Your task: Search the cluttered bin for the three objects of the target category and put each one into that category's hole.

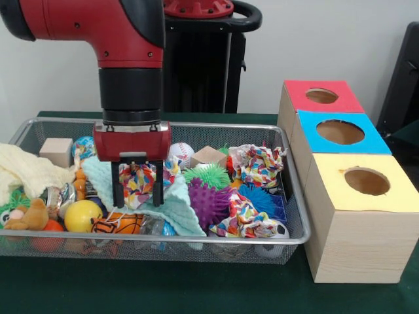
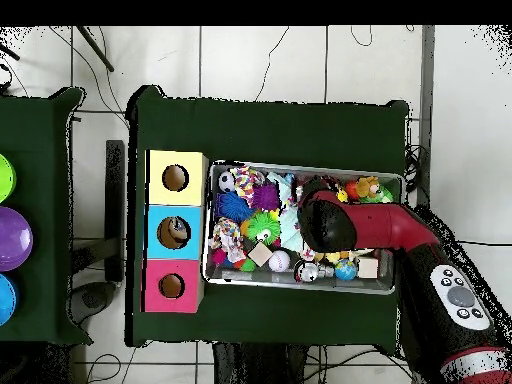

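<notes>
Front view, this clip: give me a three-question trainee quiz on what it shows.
1. True or false: the gripper hangs over the boxes, outside the bin.
2. Which colour tops the middle box? A red, B blue, C yellow.
3. Fill in: between the open fingers sits a crumpled, multicoloured ______.

Key:
1. False; it is down in the bin, over its left half in the front view.
2. B; the hole in the blue top lies between the red-topped box and the yellow-topped box.
3. Cloth; the patterned cloth shows between them, whether gripped cannot be told.
</notes>
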